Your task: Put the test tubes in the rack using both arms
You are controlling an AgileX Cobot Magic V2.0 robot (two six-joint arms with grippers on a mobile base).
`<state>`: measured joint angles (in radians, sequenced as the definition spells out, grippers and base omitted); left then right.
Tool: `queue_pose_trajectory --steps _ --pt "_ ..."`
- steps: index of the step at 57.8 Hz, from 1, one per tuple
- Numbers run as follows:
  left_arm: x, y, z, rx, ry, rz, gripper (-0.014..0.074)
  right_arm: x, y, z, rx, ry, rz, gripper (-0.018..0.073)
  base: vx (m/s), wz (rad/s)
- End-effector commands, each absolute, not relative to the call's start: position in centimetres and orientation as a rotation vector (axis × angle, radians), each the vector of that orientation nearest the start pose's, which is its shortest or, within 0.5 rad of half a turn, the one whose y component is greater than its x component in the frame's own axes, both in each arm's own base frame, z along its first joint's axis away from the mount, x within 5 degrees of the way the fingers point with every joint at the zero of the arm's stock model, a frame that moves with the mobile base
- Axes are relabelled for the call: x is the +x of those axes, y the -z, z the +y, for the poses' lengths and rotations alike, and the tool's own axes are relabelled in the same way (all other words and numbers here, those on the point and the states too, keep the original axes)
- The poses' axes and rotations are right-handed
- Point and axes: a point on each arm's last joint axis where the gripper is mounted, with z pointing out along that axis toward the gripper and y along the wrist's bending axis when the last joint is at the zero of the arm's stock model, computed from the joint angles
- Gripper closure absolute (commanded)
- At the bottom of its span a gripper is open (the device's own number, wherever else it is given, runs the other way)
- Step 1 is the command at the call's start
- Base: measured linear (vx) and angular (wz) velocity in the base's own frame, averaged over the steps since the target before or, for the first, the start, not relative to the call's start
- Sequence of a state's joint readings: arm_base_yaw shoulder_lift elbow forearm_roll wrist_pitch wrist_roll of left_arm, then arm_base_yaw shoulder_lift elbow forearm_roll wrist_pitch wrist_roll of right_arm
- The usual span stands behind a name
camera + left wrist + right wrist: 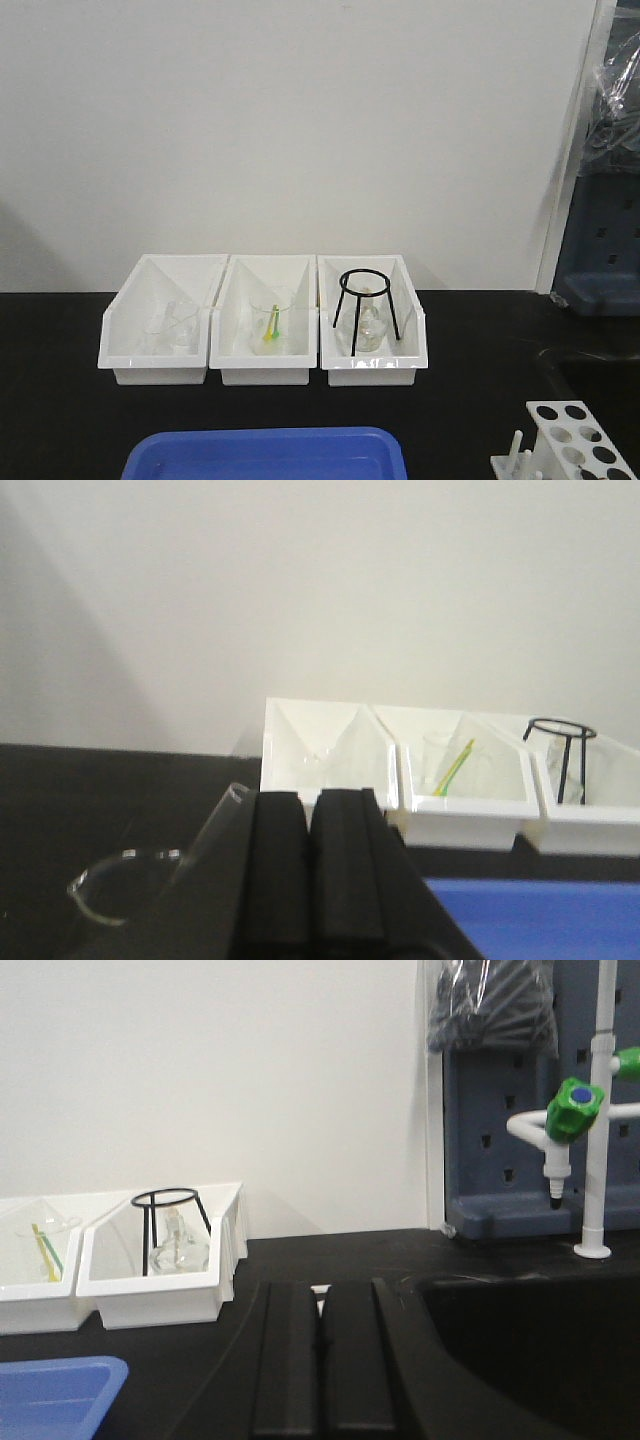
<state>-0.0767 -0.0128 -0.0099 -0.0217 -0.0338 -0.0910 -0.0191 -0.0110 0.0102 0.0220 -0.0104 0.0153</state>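
The white rack (552, 448), with round holes in its top and pegs on its left side, stands at the bottom right corner of the front view, with no tube showing in it. In the left wrist view a clear test tube (212, 828) leans just outside the left finger, its rim up, next to a curved glass rim (98, 885). My left gripper (311, 798) is shut with nothing between its jaws. My right gripper (321, 1290) is shut and empty, low over the black table. Neither arm shows in the front view.
Three white bins (163, 372) stand in a row at the back: glassware in the left, a beaker with a yellow-green stick (271, 325) in the middle, a black ring stand (370, 300) over a flask in the right. A blue tray (265, 455) lies in front. A dark sink (530, 1350) and faucet are right.
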Motion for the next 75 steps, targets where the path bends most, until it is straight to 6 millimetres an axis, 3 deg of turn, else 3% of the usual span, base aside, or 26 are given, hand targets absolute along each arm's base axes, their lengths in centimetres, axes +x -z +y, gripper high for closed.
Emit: queue_pose_trajectory --steps 1,11,18,28,36,41,42,50,66,75 --pt "4.4 -26.1 -0.3 0.001 0.133 1.226 0.0599 4.8 -25.5 -0.1 0.009 0.024 1.317 0.0568 0.0 0.0" --pt "4.7 -30.5 -0.4 0.074 0.039 1.262 0.0588 5.3 -30.2 -0.2 -0.053 0.114 1.404 0.0567 0.0 0.0" --pt "6.6 -31.2 -0.5 0.116 -0.011 1.378 0.0565 6.8 -31.3 -0.3 -0.067 0.131 1.46 0.0562 0.0 0.0" --pt "9.4 -30.2 -0.7 0.234 -0.122 1.515 0.0458 9.1 -30.6 -0.3 -0.072 0.125 1.568 0.0519 0.0 0.0" --pt "11.1 -29.1 -0.9 0.264 -0.131 1.611 0.0293 10.3 -30.2 -0.3 -0.078 0.12 1.609 0.043 0.0 0.0" --pt "12.0 -28.3 -0.9 0.271 -0.131 1.683 0.0181 10.8 -30.0 -0.3 -0.08 0.119 1.627 0.0335 0.0 0.0" --pt "13.4 -27.1 -1.0 0.306 -0.144 1.781 0.0041 11.1 -29.8 -0.3 -0.081 0.118 1.648 0.0183 0.0 0.0" --pt "14.8 -26.5 -1.3 0.337 -0.135 1.789 0.0006 11.2 -29.8 -0.3 -0.081 0.118 1.647 0.0122 0.0 0.0" --pt "19.1 -24.3 -2.2 0.532 -0.192 1.732 0.0007 11.2 -29.8 -0.3 -0.078 0.114 1.647 0.0121 0.0 0.0" --pt "21.1 -23.4 -1.7 0.378 -0.202 1.698 0.0007 11.2 -29.6 -0.3 -0.078 0.116 1.663 0.0121 0.0 0.0"
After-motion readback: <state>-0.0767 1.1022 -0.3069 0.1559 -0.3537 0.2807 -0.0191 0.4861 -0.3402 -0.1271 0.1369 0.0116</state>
